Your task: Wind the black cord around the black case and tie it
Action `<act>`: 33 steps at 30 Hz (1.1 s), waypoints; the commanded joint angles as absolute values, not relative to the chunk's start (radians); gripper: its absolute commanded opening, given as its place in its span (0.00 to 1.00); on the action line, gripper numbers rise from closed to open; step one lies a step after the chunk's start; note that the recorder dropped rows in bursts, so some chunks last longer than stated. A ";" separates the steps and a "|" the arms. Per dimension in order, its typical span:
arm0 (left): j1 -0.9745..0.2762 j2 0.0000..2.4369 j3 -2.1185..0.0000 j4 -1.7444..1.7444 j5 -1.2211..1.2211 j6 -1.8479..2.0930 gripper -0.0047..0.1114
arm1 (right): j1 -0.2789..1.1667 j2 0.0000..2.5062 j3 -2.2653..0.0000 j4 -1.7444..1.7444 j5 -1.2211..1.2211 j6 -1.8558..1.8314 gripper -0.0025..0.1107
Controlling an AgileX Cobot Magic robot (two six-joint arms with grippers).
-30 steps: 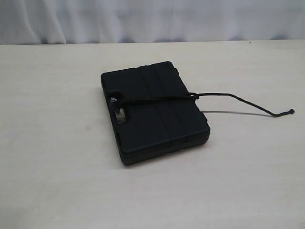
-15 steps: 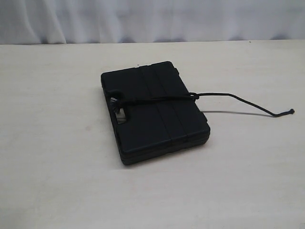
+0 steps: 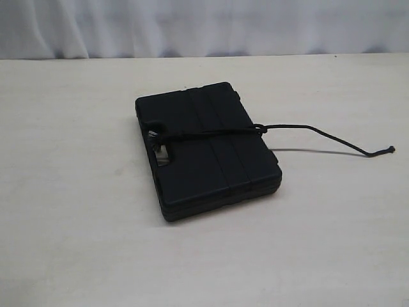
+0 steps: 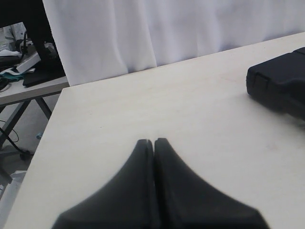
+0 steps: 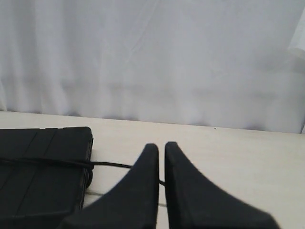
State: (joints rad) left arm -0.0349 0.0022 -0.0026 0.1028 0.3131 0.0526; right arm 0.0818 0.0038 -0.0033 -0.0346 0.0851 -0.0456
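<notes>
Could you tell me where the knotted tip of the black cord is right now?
In the exterior view, the knotted tip lies on the table, well right of the black case, at the loose end of the black cord.

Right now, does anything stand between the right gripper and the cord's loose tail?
Nothing visible does. The right gripper, shut, hangs over bare table, and the cord trails from the case toward it. No other object lies on that stretch.
</notes>
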 commanded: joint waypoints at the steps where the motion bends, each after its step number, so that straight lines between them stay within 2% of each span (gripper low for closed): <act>1: -0.035 0.000 0.000 0.094 0.309 0.053 0.04 | 0.084 0.000 0.000 -0.050 0.163 -0.051 0.06; 15: -0.035 0.000 0.000 0.094 0.309 0.053 0.04 | 0.084 0.000 0.000 -0.096 0.297 0.016 0.06; 33: -0.035 0.000 0.000 0.094 0.309 0.053 0.04 | 0.084 0.000 0.000 -0.096 0.327 -0.006 0.06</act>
State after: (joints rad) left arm -0.0349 0.0022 -0.0026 0.1028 0.3131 0.0526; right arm 0.0818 0.0038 -0.0033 -0.0906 0.3241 0.0057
